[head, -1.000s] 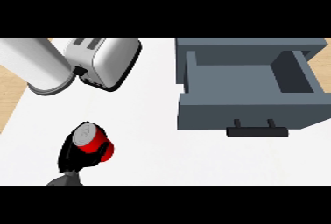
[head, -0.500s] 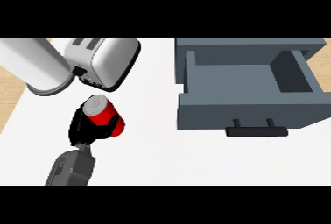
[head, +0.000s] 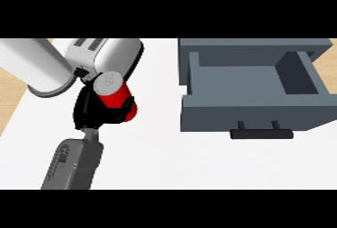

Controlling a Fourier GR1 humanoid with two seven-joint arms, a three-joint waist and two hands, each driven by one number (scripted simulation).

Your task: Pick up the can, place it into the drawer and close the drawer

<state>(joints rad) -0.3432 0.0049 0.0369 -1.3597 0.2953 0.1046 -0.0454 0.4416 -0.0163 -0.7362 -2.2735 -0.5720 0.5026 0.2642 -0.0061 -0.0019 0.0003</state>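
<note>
A red can [head: 118, 95] with a silver top is held in my left hand [head: 88, 112], whose black fingers curl round its body. The can is upright, its top facing up, and it sits just in front of a white toaster. To the right stands a grey drawer [head: 250, 116], pulled open, its inside bare, with a dark handle [head: 261, 134] on its front. A stretch of white counter lies between the can and the drawer's left wall. My right hand does not show.
A white toaster [head: 117, 50] stands at the back left, right behind the can. Beside it lies a large white cylinder [head: 31, 67]. The white counter [head: 171, 164] ends at the left in a wooden strip [head: 9, 95].
My left hand has carried the can away from me and a little to the right, up to the toaster. The drawer has not moved.
</note>
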